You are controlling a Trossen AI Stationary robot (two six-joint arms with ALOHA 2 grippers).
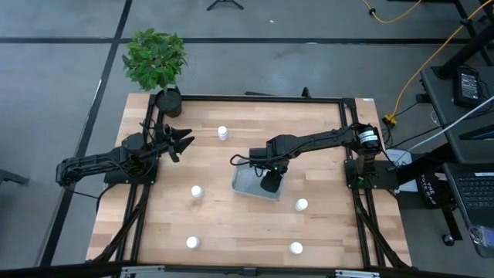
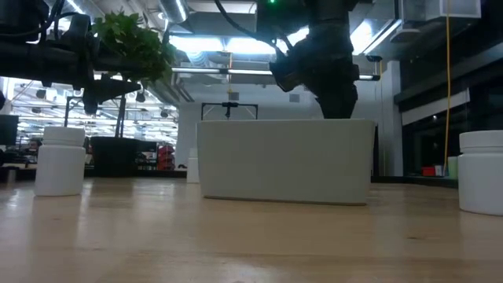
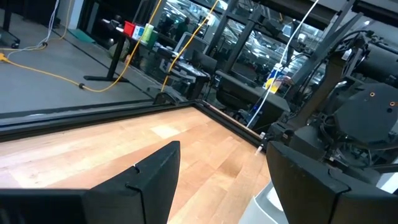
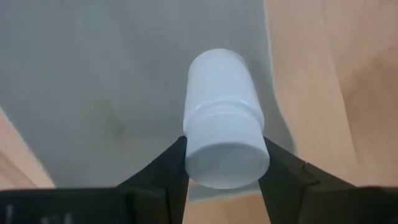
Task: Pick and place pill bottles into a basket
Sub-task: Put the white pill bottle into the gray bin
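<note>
The pale grey-blue basket (image 1: 248, 183) lies at the table's middle and also shows in the low view (image 2: 287, 161). My right gripper (image 1: 270, 182) reaches down into it, shut on a white pill bottle (image 4: 219, 106). My left gripper (image 1: 182, 140) is open and empty above the table's left part, its fingers (image 3: 152, 177) wide apart. Several other white bottles stand upright on the wood: far (image 1: 222, 133), left of the basket (image 1: 197, 191), right of it (image 1: 301, 205), and two near the front edge (image 1: 192, 242) (image 1: 296, 248). My right gripper pinches the bottle's cap end (image 4: 227, 158) between its two fingers (image 4: 171, 165), one on each side of the round cap. The fingers come from above, pointing down. The bottle hangs below them, base toward the basket's floor (image 4: 112, 93). I cannot tell whether the base touches the floor.
A black pot with a green plant (image 1: 157, 63) stands at the far left corner. A black frame (image 1: 255, 98) runs around the table's edges. In the low view, bottles stand left (image 2: 61, 161) and right (image 2: 481, 173) of the basket.
</note>
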